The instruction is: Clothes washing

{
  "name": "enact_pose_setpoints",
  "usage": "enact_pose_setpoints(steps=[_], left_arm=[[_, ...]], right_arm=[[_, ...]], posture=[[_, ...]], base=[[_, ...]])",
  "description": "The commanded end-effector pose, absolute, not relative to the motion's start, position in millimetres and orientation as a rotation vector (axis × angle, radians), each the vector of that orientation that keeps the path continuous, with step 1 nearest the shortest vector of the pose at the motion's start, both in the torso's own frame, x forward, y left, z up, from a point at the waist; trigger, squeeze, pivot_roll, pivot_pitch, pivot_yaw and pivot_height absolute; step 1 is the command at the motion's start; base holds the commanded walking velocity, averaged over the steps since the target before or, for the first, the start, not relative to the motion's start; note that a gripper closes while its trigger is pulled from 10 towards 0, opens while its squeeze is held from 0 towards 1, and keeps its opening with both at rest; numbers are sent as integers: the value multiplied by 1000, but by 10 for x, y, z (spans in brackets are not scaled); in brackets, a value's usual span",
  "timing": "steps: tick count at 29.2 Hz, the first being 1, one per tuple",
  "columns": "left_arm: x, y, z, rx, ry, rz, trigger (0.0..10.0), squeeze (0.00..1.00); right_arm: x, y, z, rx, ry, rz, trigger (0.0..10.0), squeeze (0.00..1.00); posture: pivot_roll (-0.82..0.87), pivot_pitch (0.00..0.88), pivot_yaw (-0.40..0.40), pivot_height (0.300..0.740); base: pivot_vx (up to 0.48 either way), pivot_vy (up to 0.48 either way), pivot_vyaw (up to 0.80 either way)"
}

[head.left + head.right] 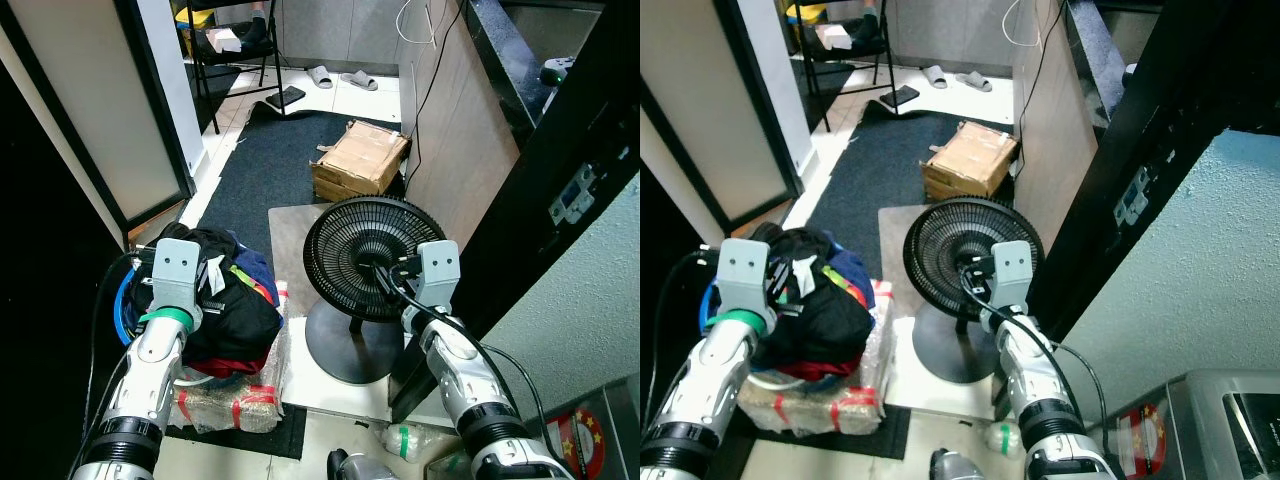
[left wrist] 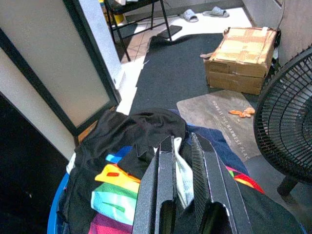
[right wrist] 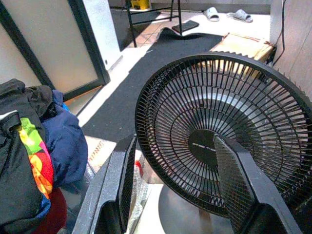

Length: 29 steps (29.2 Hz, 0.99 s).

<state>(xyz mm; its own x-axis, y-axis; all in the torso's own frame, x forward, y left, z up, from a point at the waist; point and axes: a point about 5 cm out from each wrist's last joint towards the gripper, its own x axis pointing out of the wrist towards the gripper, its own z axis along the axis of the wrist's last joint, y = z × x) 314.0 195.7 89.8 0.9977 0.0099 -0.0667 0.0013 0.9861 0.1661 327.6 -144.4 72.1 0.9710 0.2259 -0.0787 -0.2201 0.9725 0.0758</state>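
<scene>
A heap of clothes (image 1: pixel 235 310), mostly black with blue, red and bright-coloured pieces, fills a blue basket (image 1: pixel 122 300) on the floor to my left. My left gripper (image 2: pixel 181 139) hovers above the heap. Its fingers are close together, with a white strip of cloth (image 2: pixel 183 170) on the heap showing between them. My right gripper (image 3: pixel 175 141) is open and holds nothing. It hovers just in front of the grille of a black floor fan (image 1: pixel 350 240).
A plastic-wrapped bundle (image 1: pixel 230 405) lies under the basket. A cardboard box (image 1: pixel 362 157) sits on the dark rug behind the fan. A wooden partition (image 1: pixel 450 130) and a dark door frame stand to the right. A silver appliance (image 1: pixel 1230 420) is at lower right. A chair (image 1: pixel 230 40) and slippers (image 1: pixel 340 77) are far back.
</scene>
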Motion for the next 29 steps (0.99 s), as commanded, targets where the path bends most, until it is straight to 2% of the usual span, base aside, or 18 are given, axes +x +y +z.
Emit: enact_pose_setpoints(steps=[1, 17, 29], left_arm=[[3103, 1976, 841, 165, 96, 10, 10000, 0], [3082, 2005, 822, 165, 102, 31, 10000, 0], [3099, 1951, 831, 155, 99, 23, 10000, 0]], right_arm=[[3267, -1433, 695, 65, 95, 229, 10000, 0], [3287, -1389, 701, 63, 101, 245, 10000, 0], [3275, -1431, 697, 57, 98, 240, 10000, 0]], posture=[[-2, 8, 17, 740], [4, 13, 4, 740], [-5, 19, 2, 740]], base=[[0, 371, 0], [0, 346, 0], [0, 0, 0]])
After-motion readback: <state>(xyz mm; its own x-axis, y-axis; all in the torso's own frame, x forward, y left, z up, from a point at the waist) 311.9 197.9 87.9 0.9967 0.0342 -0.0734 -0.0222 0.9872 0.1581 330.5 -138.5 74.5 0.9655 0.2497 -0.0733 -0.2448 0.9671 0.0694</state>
